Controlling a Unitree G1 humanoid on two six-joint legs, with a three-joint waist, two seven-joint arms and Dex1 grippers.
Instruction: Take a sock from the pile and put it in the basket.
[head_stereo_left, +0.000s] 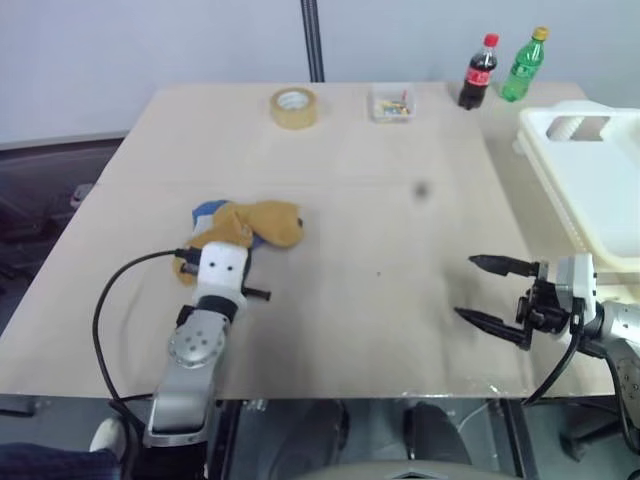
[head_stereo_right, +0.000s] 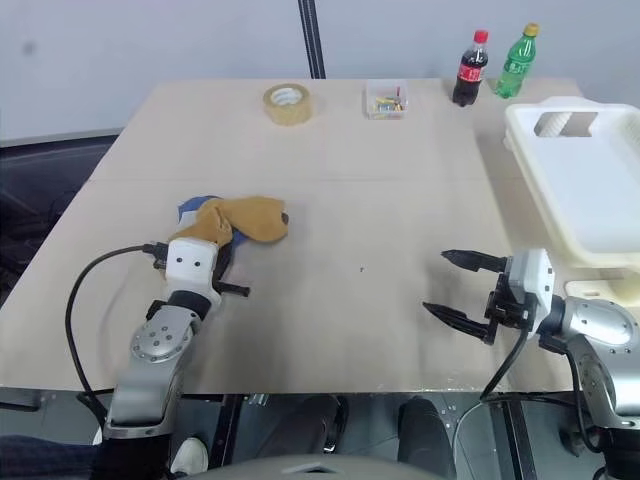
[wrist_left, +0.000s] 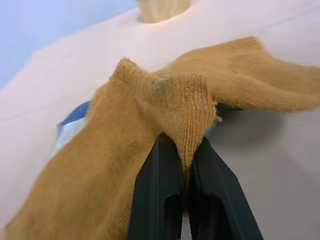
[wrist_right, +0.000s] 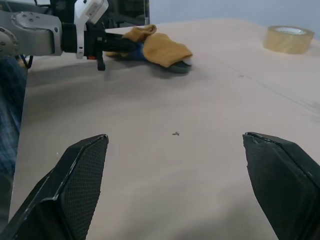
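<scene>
The pile (head_stereo_left: 245, 226) of socks lies on the left half of the table (head_stereo_left: 380, 300), where my left gripper (head_stereo_left: 232, 243) pinches the mustard-yellow sock (head_stereo_left: 268, 222) on top. In the head views, the basket (head_stereo_left: 590, 190) stands at the table's far right edge, well apart from the pile, with bare tabletop between them. My right gripper (head_stereo_right: 462, 290) hangs over the near right of the table, fingers spread wide and holding nothing.

In the left wrist view, the black fingers (wrist_left: 160, 200) are closed on a raised fold of the yellow sock, a blue sock (wrist_left: 75, 114) peeking from beneath. I judge the lift should go straight up, so the blue one stays behind.

In the right wrist view, the tape roll (wrist_right: 288, 39) sits far off, clear of the way. The carry to the right looks unobstructed, though my right arm stands near the basket.
</scene>
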